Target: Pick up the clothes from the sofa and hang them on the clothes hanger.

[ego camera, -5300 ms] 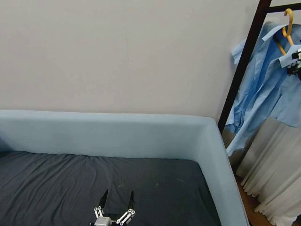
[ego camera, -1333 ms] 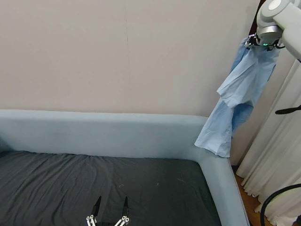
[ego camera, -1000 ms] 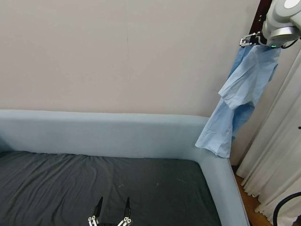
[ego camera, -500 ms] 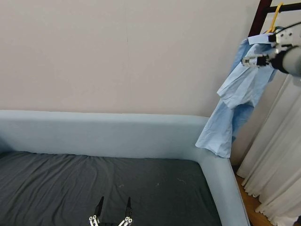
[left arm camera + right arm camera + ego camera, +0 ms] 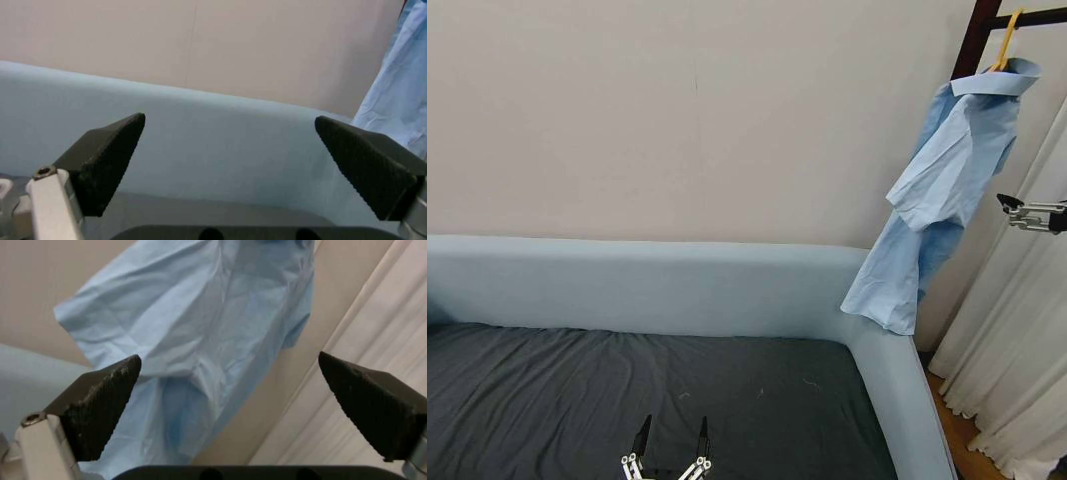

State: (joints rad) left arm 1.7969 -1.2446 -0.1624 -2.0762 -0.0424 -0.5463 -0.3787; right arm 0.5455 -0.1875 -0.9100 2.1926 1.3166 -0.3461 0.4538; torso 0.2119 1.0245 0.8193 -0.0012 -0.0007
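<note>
Head view: a light blue shirt (image 5: pixel 947 190) hangs on a yellow hanger (image 5: pixel 1006 38) hooked over a dark wooden rack (image 5: pixel 975 40), and its lower hem reaches down to the back corner of a pale blue sofa (image 5: pixel 677 285). The right gripper (image 5: pixel 1010 211) hovers just beside the shirt in front of a white curtain (image 5: pixel 1007 370), its claw spread wide and holding nothing. The left gripper (image 5: pixel 675 430) sits low over the sofa's dark grey seat (image 5: pixel 547 390), its claw also wide and holding nothing.

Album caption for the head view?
Blue shirt hangs on the rack; right gripper open beside it, left gripper over the sofa.
</note>
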